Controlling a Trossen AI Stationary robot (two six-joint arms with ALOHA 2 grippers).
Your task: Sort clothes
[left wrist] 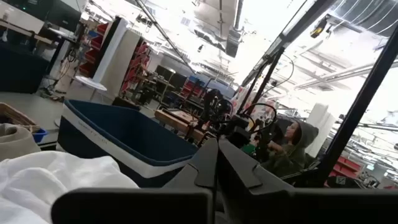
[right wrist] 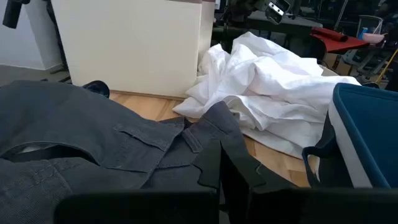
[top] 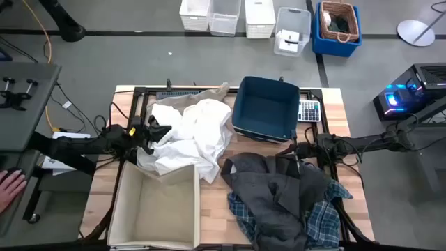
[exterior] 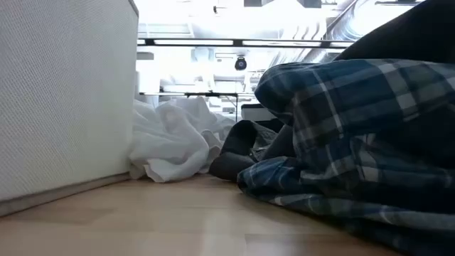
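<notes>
Dark left gripper point(top: 155, 132) closed at white garment point(top: 191, 136); right gripper point(top: 296, 148) closed over grey garment point(top: 279, 192)

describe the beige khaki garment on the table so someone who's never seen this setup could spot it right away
Start at the blue bin on the table's far side. Just to its left lies the white garment, and the beige-khaki garment peeks out from behind that, along the far edge. It is the only tan piece; the others are white, dark grey or plaid.

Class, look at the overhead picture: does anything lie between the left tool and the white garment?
Nothing visible does. The left tool is at the white garment's left edge, fingers shut, with no other object between them.
</notes>
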